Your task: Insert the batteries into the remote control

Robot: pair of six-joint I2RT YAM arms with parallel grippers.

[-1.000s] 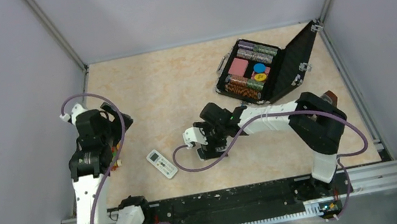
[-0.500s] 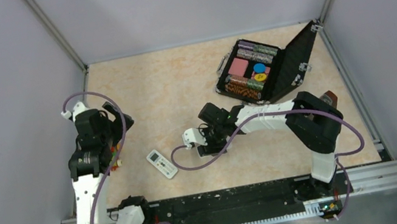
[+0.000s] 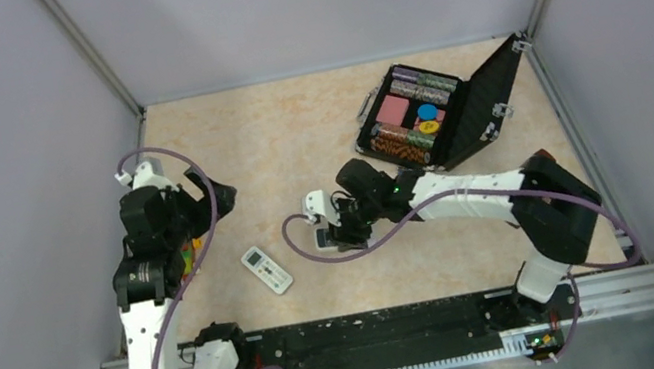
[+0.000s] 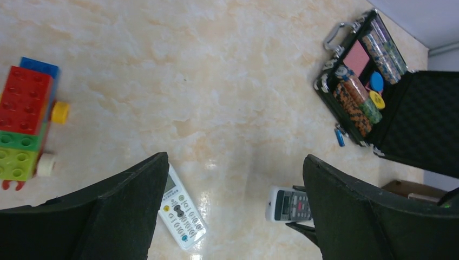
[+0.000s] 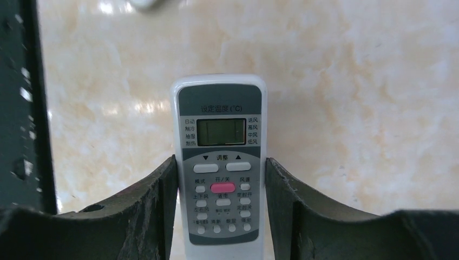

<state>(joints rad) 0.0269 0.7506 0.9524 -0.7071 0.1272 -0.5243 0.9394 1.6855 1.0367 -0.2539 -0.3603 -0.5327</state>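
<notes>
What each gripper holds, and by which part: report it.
Right gripper clamps the remote control by its long sides, at the button end. Left gripper holds nothing.

The remote control (image 5: 219, 162) lies between the right fingers (image 5: 146, 211), a second remote (image 3: 267, 269) to its left, the case (image 3: 490, 105) behind.

Your left arm (image 3: 144, 308) stands raised at the left side, left gripper (image 4: 235, 162) spread wide. Your right arm (image 3: 467, 192) stretches leftward, low; right gripper (image 5: 220, 162) pinches the remote control (image 5: 219, 103) on both sides.
</notes>
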